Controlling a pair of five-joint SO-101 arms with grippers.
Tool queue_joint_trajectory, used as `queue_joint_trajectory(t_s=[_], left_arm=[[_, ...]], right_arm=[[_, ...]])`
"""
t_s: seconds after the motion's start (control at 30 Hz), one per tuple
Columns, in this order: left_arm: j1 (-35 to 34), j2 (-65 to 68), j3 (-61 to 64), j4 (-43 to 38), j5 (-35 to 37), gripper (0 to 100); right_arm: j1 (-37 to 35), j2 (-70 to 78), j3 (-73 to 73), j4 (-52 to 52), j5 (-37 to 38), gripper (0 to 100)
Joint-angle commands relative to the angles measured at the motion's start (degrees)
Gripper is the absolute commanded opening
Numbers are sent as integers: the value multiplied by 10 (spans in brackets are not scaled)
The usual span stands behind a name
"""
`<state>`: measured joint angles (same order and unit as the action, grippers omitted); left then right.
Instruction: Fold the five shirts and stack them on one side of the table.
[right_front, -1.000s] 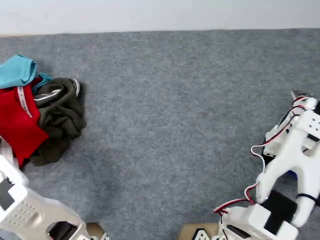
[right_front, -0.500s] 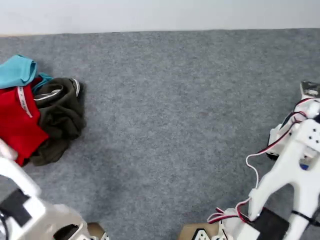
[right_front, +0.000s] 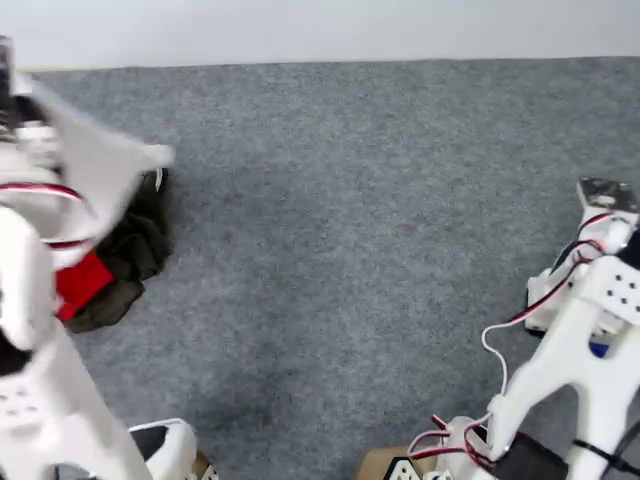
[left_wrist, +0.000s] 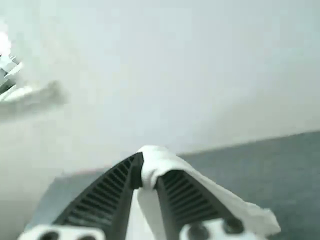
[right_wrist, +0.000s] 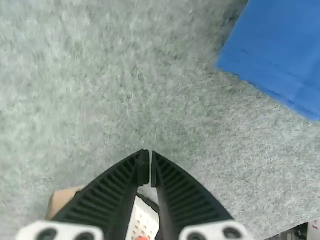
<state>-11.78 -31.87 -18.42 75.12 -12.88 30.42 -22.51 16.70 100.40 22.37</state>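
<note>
**Shirts: white one held up on the left**

A white shirt is pinched in the left gripper, over the red shirt and dark shirt at the left edge of the table. The right gripper, closed on nothing, is seen well apart, near a blue shirt.

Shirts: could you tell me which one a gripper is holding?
The white shirt, pinched in the left gripper; the red, olive and blue ones lie on the table.
</note>
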Motion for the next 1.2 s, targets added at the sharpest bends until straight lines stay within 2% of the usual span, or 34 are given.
queue_joint_trajectory(t_s=[0.0, 0.27, 0.43, 0.57, 0.77, 0.97, 1.17], left_arm=[[123, -16, -18, -42, 18, 6], [305, 50, -12, -69, 15, 6], [324, 86, -9, -74, 14, 6], [268, 112, 11, -35, 14, 6], [134, 130, 124, 42, 12, 6], [-23, 127, 255, 41, -69, 6], [-165, 127, 334, 21, -123, 6]], right_arm=[[-8, -40, 12, 25, 25, 9], [-7, -76, 43, 24, 61, 9], [-7, -78, 43, 24, 61, 9], [-7, -77, 43, 24, 61, 9], [-15, -73, 43, 23, 62, 9], [-65, -73, 43, 23, 59, 9], [-124, -73, 43, 23, 58, 9]])
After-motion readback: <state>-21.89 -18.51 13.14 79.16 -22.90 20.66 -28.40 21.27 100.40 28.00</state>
